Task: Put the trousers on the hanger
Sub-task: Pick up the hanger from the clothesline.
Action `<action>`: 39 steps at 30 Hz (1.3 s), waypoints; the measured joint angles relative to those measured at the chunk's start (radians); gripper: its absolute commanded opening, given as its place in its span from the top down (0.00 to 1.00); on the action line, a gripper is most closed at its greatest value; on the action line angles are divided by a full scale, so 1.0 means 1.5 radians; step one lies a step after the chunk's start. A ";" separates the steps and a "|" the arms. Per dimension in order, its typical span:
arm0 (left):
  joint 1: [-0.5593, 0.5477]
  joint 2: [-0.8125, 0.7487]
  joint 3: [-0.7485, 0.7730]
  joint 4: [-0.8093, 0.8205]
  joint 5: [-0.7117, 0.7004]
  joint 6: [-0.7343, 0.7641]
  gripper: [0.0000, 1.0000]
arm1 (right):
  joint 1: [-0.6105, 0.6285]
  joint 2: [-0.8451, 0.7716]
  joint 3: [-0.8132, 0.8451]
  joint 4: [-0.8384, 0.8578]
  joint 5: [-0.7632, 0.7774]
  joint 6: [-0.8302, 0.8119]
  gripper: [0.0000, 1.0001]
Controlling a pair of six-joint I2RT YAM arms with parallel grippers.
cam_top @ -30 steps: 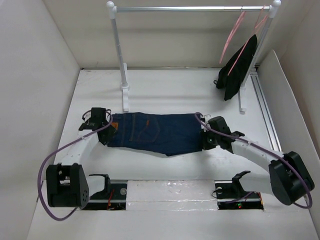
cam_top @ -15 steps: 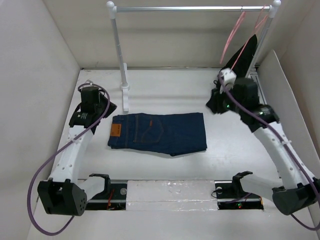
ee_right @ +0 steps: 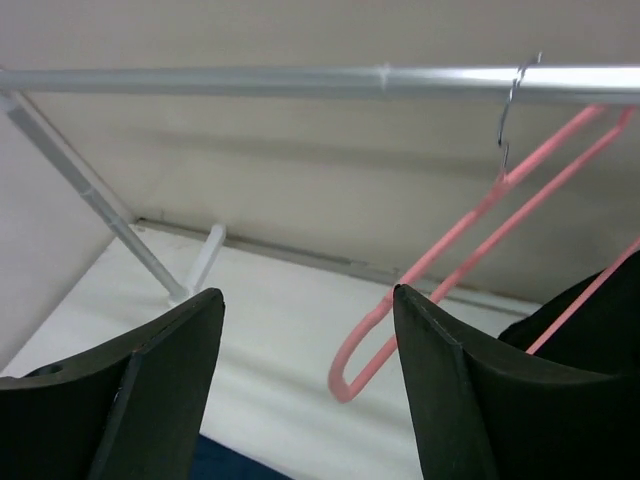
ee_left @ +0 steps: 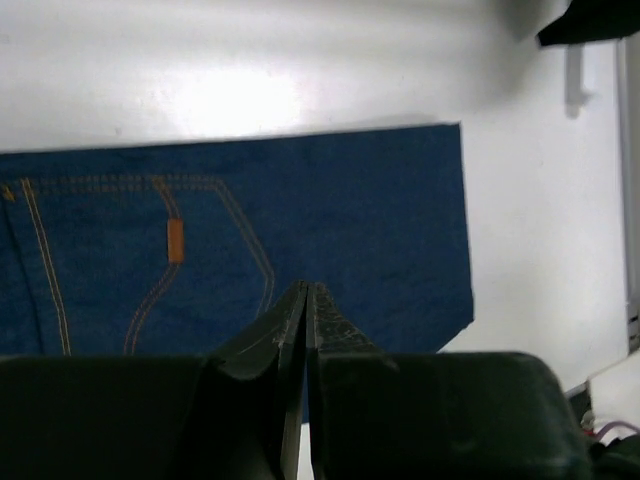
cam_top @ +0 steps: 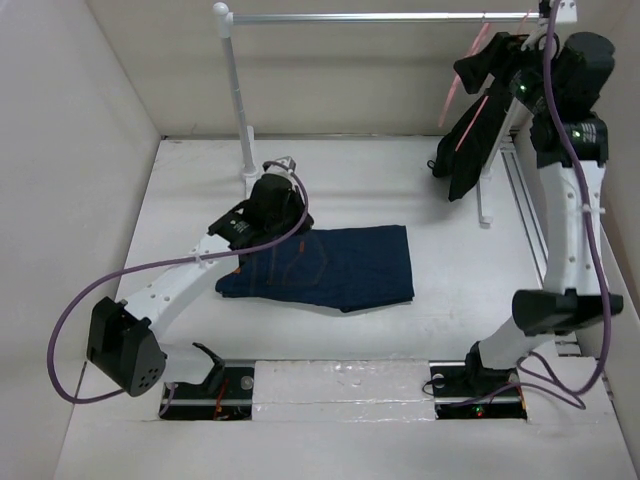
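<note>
Navy denim of the trousers [cam_top: 340, 268] folded flat on the white surface [cam_top: 330, 180], waistband end to the left, well apart from the rail. Left gripper [ee_left: 308, 292] over the cloth, fingers pressed together tip to tip with nothing between them. From the left wrist view, tips over the lower middle of the denim, right of the orange-stitched pocket; contact with the cloth not discernible. Right gripper [ee_right: 307, 295] up high beside the rail [ee_right: 300, 80], fingers spread wide and empty. Pale-pink hanger [ee_right: 360, 332] hooked on that rail, hanging tilted, just beyond the gap between the wide fingers and nearer the right-hand one, touching neither. Second pink hanger [ee_right: 585, 295], draped in a black garment [cam_top: 478, 130], just right of it.
</note>
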 measured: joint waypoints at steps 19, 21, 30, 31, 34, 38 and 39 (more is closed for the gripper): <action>-0.041 -0.035 -0.101 0.001 -0.023 -0.006 0.95 | -0.017 0.120 -0.136 0.145 -0.081 0.184 0.40; -0.041 -0.035 -0.101 0.001 -0.024 -0.006 0.95 | -0.016 0.120 -0.164 0.170 -0.087 0.200 0.44; -0.041 -0.035 -0.101 0.001 -0.025 -0.013 0.94 | -0.013 0.119 -0.198 0.208 -0.097 0.234 0.65; -0.041 -0.035 -0.101 0.000 -0.025 -0.014 0.94 | -0.013 0.119 -0.198 0.210 -0.099 0.235 0.67; -0.041 -0.035 -0.101 0.000 -0.025 -0.017 0.88 | -0.013 0.117 -0.198 0.214 -0.104 0.237 0.67; -0.041 -0.035 -0.101 0.000 -0.024 -0.017 0.78 | -0.013 0.105 -0.197 0.217 -0.110 0.232 0.68; -0.041 -0.035 -0.099 -0.002 -0.024 -0.017 0.75 | -0.013 0.100 -0.196 0.216 -0.111 0.229 0.68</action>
